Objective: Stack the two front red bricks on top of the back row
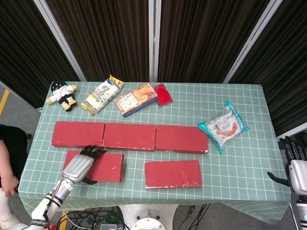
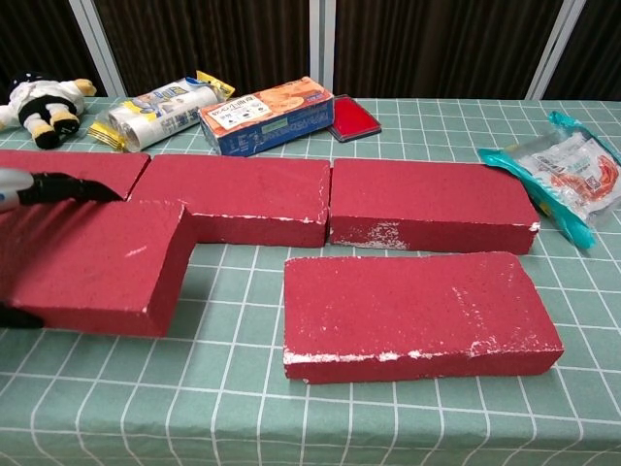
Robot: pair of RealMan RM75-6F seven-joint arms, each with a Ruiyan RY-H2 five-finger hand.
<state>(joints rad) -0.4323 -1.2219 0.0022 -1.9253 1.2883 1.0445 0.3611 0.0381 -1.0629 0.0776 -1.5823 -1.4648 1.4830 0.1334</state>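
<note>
From the head view, three red bricks form the back row (image 1: 129, 136) across the green-checked bench (image 1: 240, 163). Just in front of that row's left end, the left hand (image 1: 79, 165) holds the front-left brick (image 1: 103, 166), fingers lying over its top and thumb at its near edge — the brick's far edge sits close against the row. The front-right brick (image 1: 172, 173) lies flat in front of the row's right part, with a strip of cloth between them. Behind the row are a plush toy (image 1: 62, 94), a white snack bag (image 1: 102, 94), a biscuit box (image 1: 135, 99) and a red case (image 1: 163, 95); off the row's right end lies a teal packet (image 1: 223, 125). The right hand (image 1: 293, 165) hangs beyond the bench edge, far right of the row, fingers apart and holding nothing.

From the chest view, the front-left brick (image 2: 92, 262) is lifted, its far corner overlapping the row's (image 2: 238, 199) front face. Dark fingers and part of the pale grey body of the left hand show — on the brick's top at the frame's left edge. The front-right brick (image 2: 417, 313) rests on the bench (image 2: 291, 417) near the row's right brick.
</note>
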